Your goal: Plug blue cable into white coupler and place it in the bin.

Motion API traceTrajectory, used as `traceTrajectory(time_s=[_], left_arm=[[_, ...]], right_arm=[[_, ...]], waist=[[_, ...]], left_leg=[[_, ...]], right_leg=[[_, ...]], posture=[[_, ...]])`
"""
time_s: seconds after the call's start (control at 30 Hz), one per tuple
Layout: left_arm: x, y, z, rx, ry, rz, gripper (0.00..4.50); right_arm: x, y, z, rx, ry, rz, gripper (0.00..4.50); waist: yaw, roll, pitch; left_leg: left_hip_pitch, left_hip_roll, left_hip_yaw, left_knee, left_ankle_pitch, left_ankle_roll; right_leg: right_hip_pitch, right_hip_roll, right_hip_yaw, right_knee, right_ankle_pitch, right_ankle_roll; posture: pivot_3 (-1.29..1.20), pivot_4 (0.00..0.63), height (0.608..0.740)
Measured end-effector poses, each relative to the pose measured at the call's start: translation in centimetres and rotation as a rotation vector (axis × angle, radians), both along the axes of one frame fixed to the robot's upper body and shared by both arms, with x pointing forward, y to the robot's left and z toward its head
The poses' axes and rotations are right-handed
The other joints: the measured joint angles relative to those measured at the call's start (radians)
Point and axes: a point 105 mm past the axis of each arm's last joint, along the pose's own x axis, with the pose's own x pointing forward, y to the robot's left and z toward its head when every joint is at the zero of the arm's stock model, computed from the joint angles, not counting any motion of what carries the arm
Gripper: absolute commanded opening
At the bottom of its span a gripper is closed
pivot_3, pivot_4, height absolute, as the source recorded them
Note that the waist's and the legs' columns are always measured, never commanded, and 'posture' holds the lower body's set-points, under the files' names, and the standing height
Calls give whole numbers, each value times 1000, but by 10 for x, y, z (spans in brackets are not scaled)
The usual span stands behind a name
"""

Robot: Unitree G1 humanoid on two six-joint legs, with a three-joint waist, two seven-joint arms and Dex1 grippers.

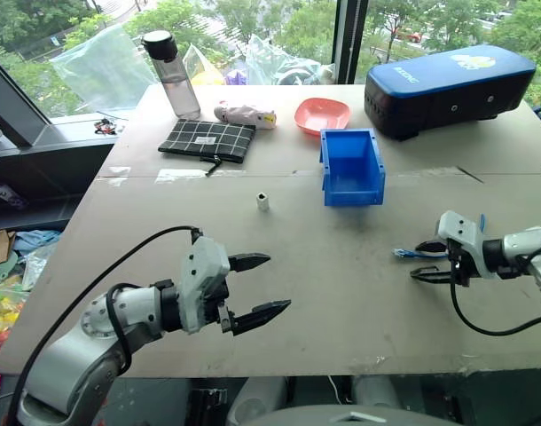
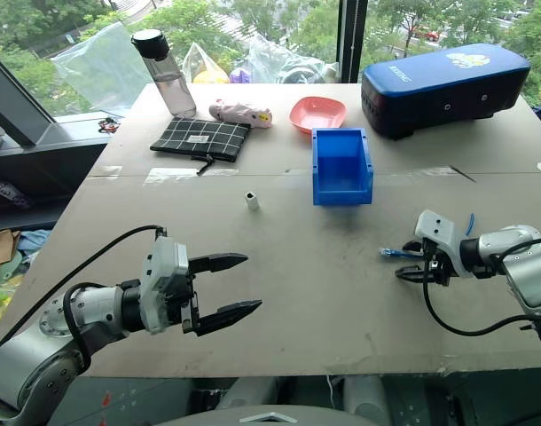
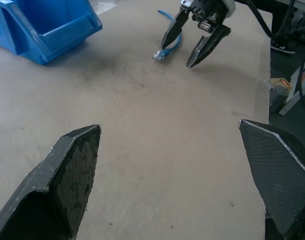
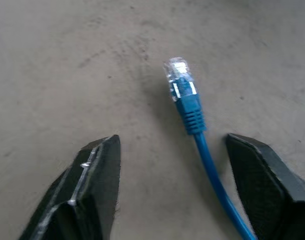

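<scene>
Left gripper (image 1: 259, 287): hovers over the near left of the table (image 1: 341, 293), fingers spread wide, nothing between them.
White coupler (image 1: 263, 201): stands alone on the middle of the table, beyond the left gripper and left of the bin, well apart from the cable.
Bin (image 1: 351, 167): on the table, past centre, lowered lip toward the robot.
Blue cable (image 4: 192, 115): lies on the table at the right; its clear plug points toward the table's middle, its length running back to the right between the right gripper's fingers.
Right gripper (image 1: 428, 261): low over the table, fingers parted either side of the cable, not pressing it.
Left wrist view: shows the right gripper straddling the cable.
Right wrist view: shows the plug's clear tip just ahead of the fingertips (image 4: 105, 155).
</scene>
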Motion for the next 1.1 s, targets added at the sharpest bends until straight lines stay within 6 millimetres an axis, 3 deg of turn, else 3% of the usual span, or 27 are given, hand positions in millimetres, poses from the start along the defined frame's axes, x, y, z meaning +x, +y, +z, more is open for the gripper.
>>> traceTrajectory(time_s=[0.03,0.13,0.17,0.33,0.57,0.63,0.77,0.9,1.03,1.1], left_arm=[[-1,0,0,1,1,-1,4500],[-3,-2,1,6,-13,9,4500],[-3,-2,2,6,-18,13,4500],[-1,-5,8,0,-38,27,4500],[8,-1,12,-5,-49,54,4500],[14,4,9,19,-58,80,4500],[19,10,2,92,-69,106,4500],[26,9,-10,184,-53,94,4500],[43,0,-17,205,-59,39,4500],[55,-6,-24,213,-55,7,4500]], right_arm=[[1,0,0,-1,-3,-2,1779],[7,-1,-1,-10,-26,-2,158],[7,0,-2,-9,-30,4,32],[8,10,-4,3,-48,28,32],[-6,115,-4,134,-42,239,32],[-3,135,1,114,-57,292,32],[5,150,7,63,-92,327,32],[9,150,1,24,-106,339,1719],[7,128,7,50,-129,298,3478],[-7,110,15,129,-117,279,3478]], waist=[[0,0,0],[-2,0,0],[-3,0,0],[-18,0,0],[-40,6,3],[-37,7,4],[-18,7,4],[-12,7,5],[-7,8,5],[-5,9,5]], left_leg=[[1,0,0,0,0,0],[5,2,0,0,-2,-1],[6,3,0,0,-3,-1],[12,6,1,-1,-7,-2],[12,18,1,-1,-11,-9],[12,18,2,-1,-11,-9],[11,18,2,0,-12,-9],[11,17,1,0,-12,-9],[11,17,1,0,-12,-9],[11,17,0,-1,-12,-8]], right_leg=[[1,0,0,0,0,0],[6,2,0,-2,0,0],[7,3,0,-3,0,0],[12,6,1,-3,0,0],[9,18,1,-3,1,-2],[9,18,1,-4,1,-3],[9,18,1,-5,1,-3],[9,17,0,-5,1,-3],[9,17,-1,-5,1,-3],[9,17,-1,-6,1,-3]], posture=[[0,150,740],[0,150,740],[0,150,740],[0,150,740],[0,150,740],[0,150,740],[0,150,740],[0,150,740],[0,150,740],[0,150,740]])
